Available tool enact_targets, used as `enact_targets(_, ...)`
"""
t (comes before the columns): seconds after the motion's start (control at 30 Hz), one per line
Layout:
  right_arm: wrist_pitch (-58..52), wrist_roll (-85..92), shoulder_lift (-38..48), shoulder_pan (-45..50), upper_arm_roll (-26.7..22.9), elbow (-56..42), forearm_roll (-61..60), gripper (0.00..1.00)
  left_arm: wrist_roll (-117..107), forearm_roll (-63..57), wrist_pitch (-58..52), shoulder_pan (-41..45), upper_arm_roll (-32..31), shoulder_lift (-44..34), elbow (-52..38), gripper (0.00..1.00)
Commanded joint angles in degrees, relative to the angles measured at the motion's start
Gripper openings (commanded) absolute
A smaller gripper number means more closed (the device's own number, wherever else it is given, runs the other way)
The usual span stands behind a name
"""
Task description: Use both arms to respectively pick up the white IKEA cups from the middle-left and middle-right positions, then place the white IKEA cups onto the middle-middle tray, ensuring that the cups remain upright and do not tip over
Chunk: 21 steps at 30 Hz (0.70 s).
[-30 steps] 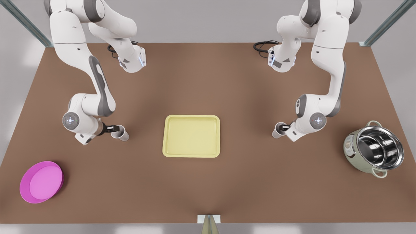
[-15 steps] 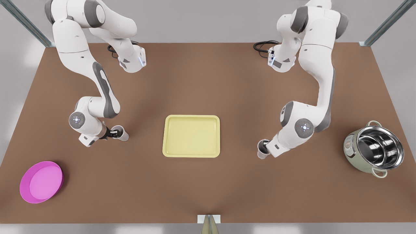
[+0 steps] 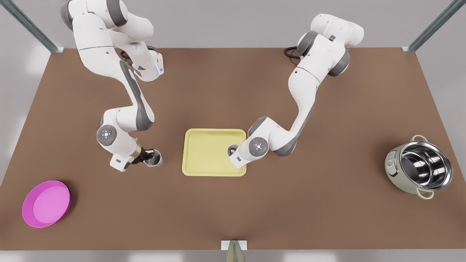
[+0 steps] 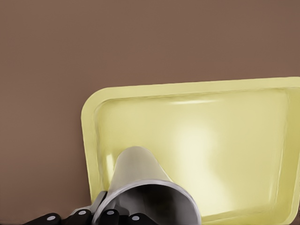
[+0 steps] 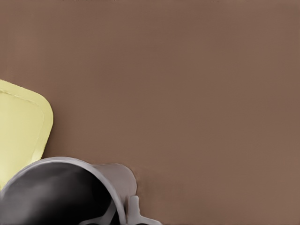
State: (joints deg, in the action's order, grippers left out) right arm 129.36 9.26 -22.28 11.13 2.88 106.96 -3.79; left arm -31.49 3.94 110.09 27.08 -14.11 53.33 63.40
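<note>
The pale yellow tray (image 3: 207, 154) lies mid-table. On the front view's right arm, my left gripper (image 3: 236, 151) is shut on the rim of a white IKEA cup (image 3: 231, 149). That cup stays upright over the tray's right part. The left wrist view has this cup (image 4: 140, 180) in front of the tray (image 4: 215, 140), the left gripper (image 4: 108, 216) at its rim. On the front view's left arm, my right gripper (image 3: 145, 156) is shut on the other white cup (image 3: 154, 158), upright just off the tray's left edge. The right wrist view shows that cup (image 5: 56, 192) beside a tray corner (image 5: 23, 126).
A round magenta plate (image 3: 46, 203) sits near the front-left corner in the front view. A pale green cooker holding a steel pot (image 3: 418, 167) stands at the right. Black cables (image 3: 295, 51) lie at the back by the arm bases. Bare brown table (image 3: 327, 203) surrounds the tray.
The left gripper carried its cup from the front view's right side to above the tray. The right gripper shifted its cup a short way toward the tray's left edge.
</note>
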Motion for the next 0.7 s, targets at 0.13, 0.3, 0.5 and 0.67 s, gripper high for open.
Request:
enact_targets(0.13,7.9,-38.8,-3.5,16.2,0.2,-1.2,-1.6,0.21,-23.3,1.1,1.9,-0.1,-0.1,0.9,0.1,1.0)
enact_targets(0.3,15.9,-40.1,-3.8,19.2,0.2,2.6,-1.6,0.21,-23.7,0.6,-7.8,-1.2,0.0,-1.2,0.0,1.0)
enact_targets(0.5,23.8,-39.9,-4.6,20.1,0.2,7.9,-1.5,0.21,-11.4,0.5,-40.0,-16.5,0.0,-20.8,-2.7,1.0)
enact_targets(0.67,23.3,-39.1,-4.8,20.4,0.2,7.7,-1.5,1.0,38.8,-12.2,-33.8,-13.8,12.2,-39.5,13.8,1.0)
